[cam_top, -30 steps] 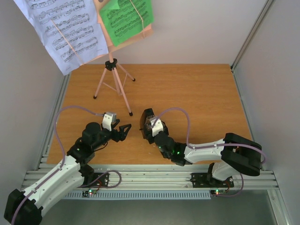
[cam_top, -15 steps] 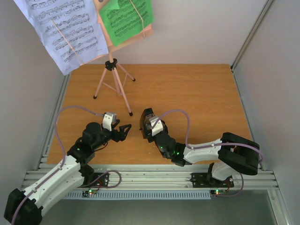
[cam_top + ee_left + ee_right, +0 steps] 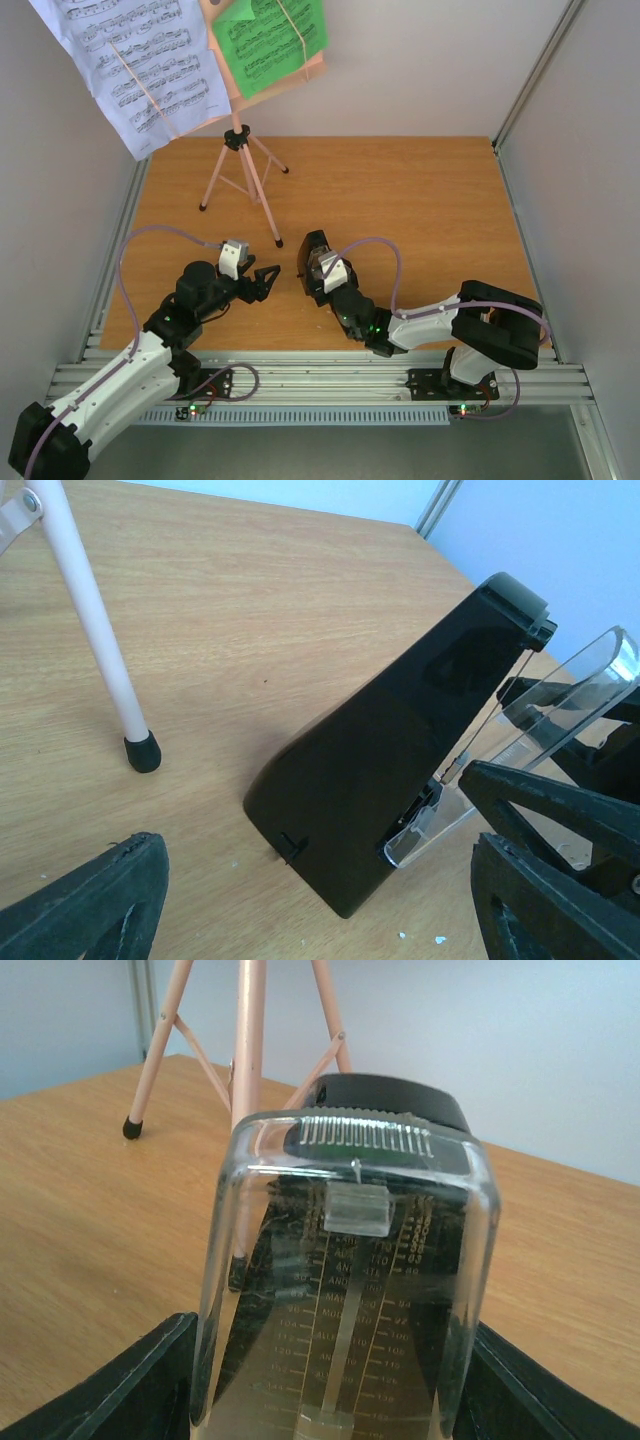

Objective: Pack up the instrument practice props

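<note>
The pink music stand (image 3: 240, 170) stands at the back left on its tripod, with a white sheet (image 3: 130, 60) and a green sheet (image 3: 270, 40) of printed music on it. The small black metronome (image 3: 313, 256) stands upright on the table near the middle. My right gripper (image 3: 340, 1400) is shut on its clear cover (image 3: 350, 1260), one finger on each side. In the left wrist view the clear cover (image 3: 570, 695) leans away from the black body (image 3: 400, 750) at the top. My left gripper (image 3: 265, 282) is open just left of the metronome and touches nothing.
A tripod leg with a black foot (image 3: 142, 752) rests on the table just behind the metronome. Grey walls enclose the wooden table (image 3: 430, 200) on the left, back and right. An aluminium rail (image 3: 330, 375) runs along the near edge.
The right arm's elbow has drifted slightly to the left. Both grippers, the metronome and the stand hold their places.
</note>
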{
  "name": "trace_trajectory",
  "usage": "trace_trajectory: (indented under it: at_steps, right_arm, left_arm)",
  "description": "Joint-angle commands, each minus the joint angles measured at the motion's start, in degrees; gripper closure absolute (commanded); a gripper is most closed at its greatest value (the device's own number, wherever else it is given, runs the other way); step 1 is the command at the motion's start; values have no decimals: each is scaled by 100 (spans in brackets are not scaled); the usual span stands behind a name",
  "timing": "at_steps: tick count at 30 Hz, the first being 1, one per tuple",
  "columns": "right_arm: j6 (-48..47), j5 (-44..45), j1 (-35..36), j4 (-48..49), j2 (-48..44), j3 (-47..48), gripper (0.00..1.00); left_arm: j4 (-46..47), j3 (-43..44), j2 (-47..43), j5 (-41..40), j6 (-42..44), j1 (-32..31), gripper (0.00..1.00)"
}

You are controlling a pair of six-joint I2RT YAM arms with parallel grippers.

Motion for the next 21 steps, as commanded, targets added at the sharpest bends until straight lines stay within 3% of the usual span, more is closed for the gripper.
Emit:
trace_trajectory:
  at_steps: [1,21]
  right_arm:
    - [81,71,-9,544,126,-79,47]
    - [157,-2,-112,715,429,-110,47]
  left_arm:
    - [109,-65,7,-20,103,31,17]
    - [106,-65,18,-11,101,31,17]
